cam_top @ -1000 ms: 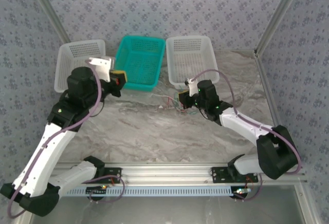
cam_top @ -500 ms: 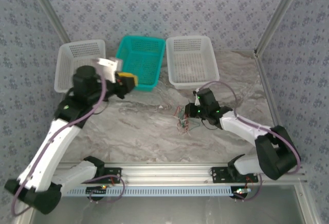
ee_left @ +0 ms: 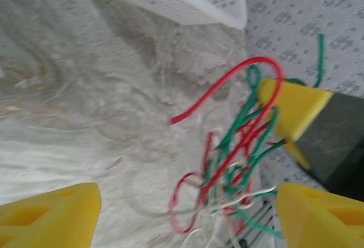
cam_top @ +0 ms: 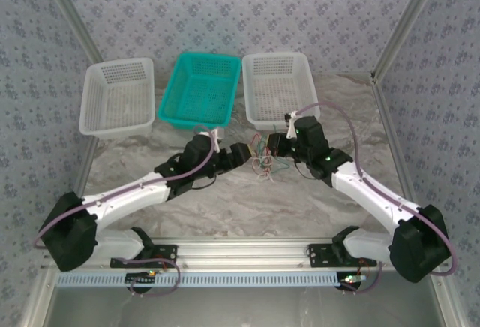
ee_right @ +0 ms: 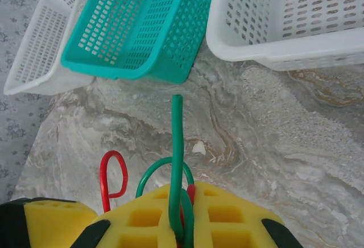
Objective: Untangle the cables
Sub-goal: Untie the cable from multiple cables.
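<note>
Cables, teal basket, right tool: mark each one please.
cables (ee_left: 239, 165), left wrist view, middle of the tangle.
teal basket (cam_top: 201, 91), top external view, bare mesh floor.
right tool (ee_right: 177, 202), right wrist view, closed gap at its tip.

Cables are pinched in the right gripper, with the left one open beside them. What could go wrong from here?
1. The left gripper, open, faces the whole clump of cables; closing may grab several strands and tighten the knot.
2. The right gripper pinches only thin loops; a pull could slip them free.
</note>
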Available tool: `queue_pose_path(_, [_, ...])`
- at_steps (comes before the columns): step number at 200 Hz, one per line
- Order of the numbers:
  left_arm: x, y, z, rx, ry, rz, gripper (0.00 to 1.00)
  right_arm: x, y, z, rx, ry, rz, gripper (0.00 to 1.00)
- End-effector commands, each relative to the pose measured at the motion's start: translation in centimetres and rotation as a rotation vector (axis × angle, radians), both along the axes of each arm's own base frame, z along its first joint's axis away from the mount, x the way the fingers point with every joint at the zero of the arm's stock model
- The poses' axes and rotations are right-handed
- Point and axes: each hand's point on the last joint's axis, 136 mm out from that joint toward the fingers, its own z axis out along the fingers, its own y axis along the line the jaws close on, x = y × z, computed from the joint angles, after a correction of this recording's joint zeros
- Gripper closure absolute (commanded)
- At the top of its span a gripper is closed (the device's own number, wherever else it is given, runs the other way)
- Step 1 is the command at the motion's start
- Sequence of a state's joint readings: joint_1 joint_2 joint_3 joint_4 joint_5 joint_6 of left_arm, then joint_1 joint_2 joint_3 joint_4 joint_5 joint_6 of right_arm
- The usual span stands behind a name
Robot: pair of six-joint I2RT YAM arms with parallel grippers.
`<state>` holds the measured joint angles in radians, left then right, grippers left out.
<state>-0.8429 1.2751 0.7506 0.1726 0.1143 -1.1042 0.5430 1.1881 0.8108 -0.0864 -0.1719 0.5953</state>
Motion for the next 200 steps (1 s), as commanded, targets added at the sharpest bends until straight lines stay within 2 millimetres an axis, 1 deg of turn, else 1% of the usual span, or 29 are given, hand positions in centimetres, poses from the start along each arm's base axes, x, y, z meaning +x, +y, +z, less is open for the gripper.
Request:
queue_pose_path(1, [2.5, -1.5, 3.5, -0.071, -0.079, 0.055, 0.22, 0.0, 0.9, 1.4, 0.036, -0.01, 0.021, 0.94])
queue_pose_path(17, [2.4, -1.9, 3.0, 0.055, -0.139, -0.022, 0.28, -0.1, 1.3, 1.9, 0.039, -0.019, 0.037, 0.94])
queue_pose_path(26, [2.2, -1.7, 2.9, 0.13, -0.185, -0.056, 0.3, -0.1, 1.3, 2.1, 0.038, -0.023, 0.043, 0.94])
queue_pose_path(33, [2.0, -1.6, 3.0, 0.164, -0.223, -0.083, 0.33, -0.1, 1.4, 2.3, 0.036, -0.024, 0.046, 0.94])
queue_pose_path(44, [1.5, -1.6, 3.3, 0.17, -0.271, -0.127, 0.4, -0.1, 1.4, 2.7, 0.041, -0.027, 0.048, 0.94])
queue_pose_path(51, [1.1, -1.8, 3.6, 0.151, -0.291, -0.163, 0.42, 0.0, 1.5, 2.8, 0.045, -0.029, 0.048, 0.94])
queue_pose_path(68, [-0.1, -2.9, 4.0, 0.1, -0.301, -0.267, 0.48, 0.1, 1.7, 3.4, 0.055, -0.033, 0.054, 0.95])
queue_pose_path(81, [-0.8, -3.5, 3.6, 0.11, -0.293, -0.33, 0.48, 0.2, 1.7, 3.7, 0.056, -0.034, 0.055, 0.95])
queue_pose_path(89, [-1.2, -3.7, 3.3, 0.12, -0.298, -0.366, 0.46, 0.3, 1.7, 3.9, 0.059, -0.036, 0.055, 0.95])
queue_pose_path(99, [-1.5, -3.5, 2.9, 0.133, -0.305, -0.382, 0.41, 0.3, 1.7, 4.0, 0.061, -0.034, 0.056, 0.95])
queue_pose_path(108, [-1.7, -3.4, 2.9, 0.134, -0.322, -0.39, 0.42, 0.4, 1.7, 4.1, 0.063, -0.037, 0.057, 0.95])
queue_pose_path(120, [-1.8, -3.2, 3.0, 0.132, -0.328, -0.394, 0.49, 0.4, 1.8, 4.2, 0.066, -0.037, 0.061, 0.95])
queue_pose_path(128, [-1.9, -3.3, 3.2, 0.126, -0.332, -0.405, 0.55, 0.4, 1.9, 4.2, 0.065, -0.032, 0.063, 0.95])
queue_pose_path(132, [-1.9, -3.3, 3.2, 0.128, -0.332, -0.406, 0.6, 0.4, 1.9, 4.2, 0.065, -0.032, 0.062, 0.95])
queue_pose_path(149, [-1.5, -3.1, 2.9, 0.159, -0.321, -0.389, 0.92, 0.5, 2.1, 4.0, 0.065, -0.025, 0.065, 0.95])
queue_pose_path(156, [-1.4, -2.9, 2.8, 0.167, -0.32, -0.384, 1.0, 0.5, 2.0, 3.9, 0.062, -0.023, 0.064, 0.95])
queue_pose_path(173, [-1.2, -2.6, 3.0, 0.184, -0.321, -0.376, 1.0, 0.7, 1.5, 3.7, 0.044, -0.019, 0.042, 0.95])
queue_pose_path(188, [-1.2, -1.9, 3.4, 0.192, -0.327, -0.369, 1.0, 1.2, 0.4, 3.5, 0.025, -0.011, 0.007, 0.96])
queue_pose_path(200, [-1.2, -1.2, 4.1, 0.185, -0.333, -0.355, 1.0, 1.7, -0.9, 3.2, 0.006, -0.002, -0.036, 0.96])
